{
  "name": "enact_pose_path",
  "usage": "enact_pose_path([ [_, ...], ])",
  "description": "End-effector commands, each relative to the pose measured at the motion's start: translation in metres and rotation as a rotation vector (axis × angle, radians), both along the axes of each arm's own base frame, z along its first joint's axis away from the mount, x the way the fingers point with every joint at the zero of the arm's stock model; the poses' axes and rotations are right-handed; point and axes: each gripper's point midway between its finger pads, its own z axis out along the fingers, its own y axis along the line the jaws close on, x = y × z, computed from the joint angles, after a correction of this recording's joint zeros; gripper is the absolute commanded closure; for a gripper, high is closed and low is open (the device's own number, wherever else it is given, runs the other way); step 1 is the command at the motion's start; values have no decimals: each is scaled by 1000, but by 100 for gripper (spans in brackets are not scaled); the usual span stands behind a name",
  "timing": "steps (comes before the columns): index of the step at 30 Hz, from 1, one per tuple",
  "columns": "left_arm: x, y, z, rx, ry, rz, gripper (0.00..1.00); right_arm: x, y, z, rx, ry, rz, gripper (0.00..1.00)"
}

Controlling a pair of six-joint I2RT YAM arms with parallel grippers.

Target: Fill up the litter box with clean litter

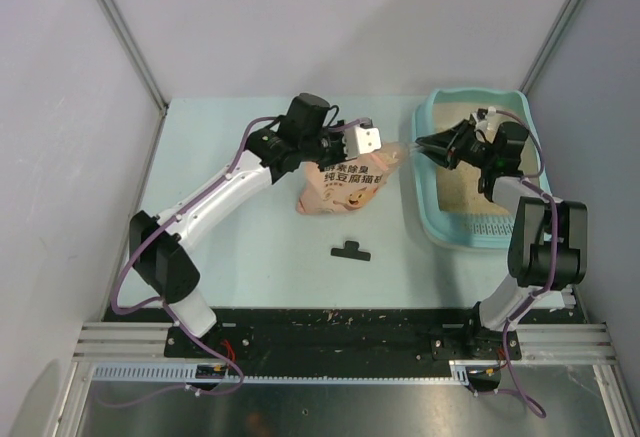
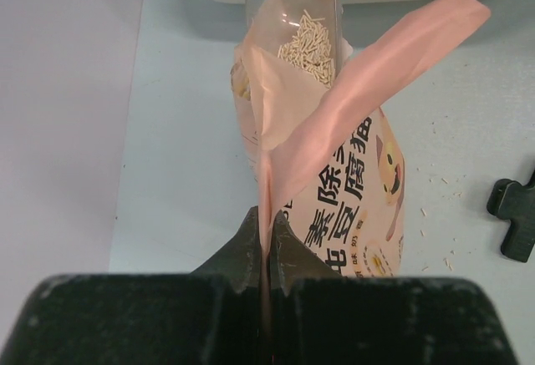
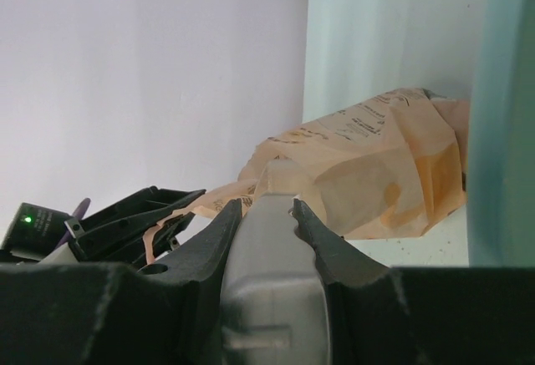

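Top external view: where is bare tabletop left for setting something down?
Free: the near strip between the black clip and the arm bases, and the far-left corner behind the left arm. Crowded: between bag and litter box, where the right hand holds the scoop.

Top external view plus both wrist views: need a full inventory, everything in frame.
litter box: 1, teal, far right of the table
clean litter: thin layer, beige, on the litter box floor; some pellets also in the scoop
bag: 1, peach-pink with print, lying mid-table, left of the litter box
scoop: 1, clear plastic, bowl at the bag's open mouth
small part: 1, black, on the table in front of the bag; looks like a clip
table: 1, pale blue-green
left arm: 1, white and black, reaching to the bag
right arm: 1, black, over the litter box
left end effector: 1, black, shut on the bag's flap
right end effector: 1, black, shut on the scoop's handle
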Motion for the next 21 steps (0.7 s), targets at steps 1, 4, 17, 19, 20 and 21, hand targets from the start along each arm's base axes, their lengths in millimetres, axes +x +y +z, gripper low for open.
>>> enact_pose_path([
  [1,9,-10,75,-130,-190,-32,100,-5,-12,19,43,-33,-1,100],
  [4,10,-10,77,-135,-191,-33,100,-5,-18,18,65,-21,5,100],
  [17,13,-12,82,-141,-201,-31,100,6,-2,-10,28,-20,14,100],
  [19,12,-12,80,-137,-200,-34,100,8,-11,-15,24,-1,-4,100],
  [20,12,-12,79,-135,-200,-35,100,8,-15,-14,26,-1,-11,100],
  [21,13,-11,78,-133,-200,-34,100,8,-16,-11,29,-11,-12,100],
])
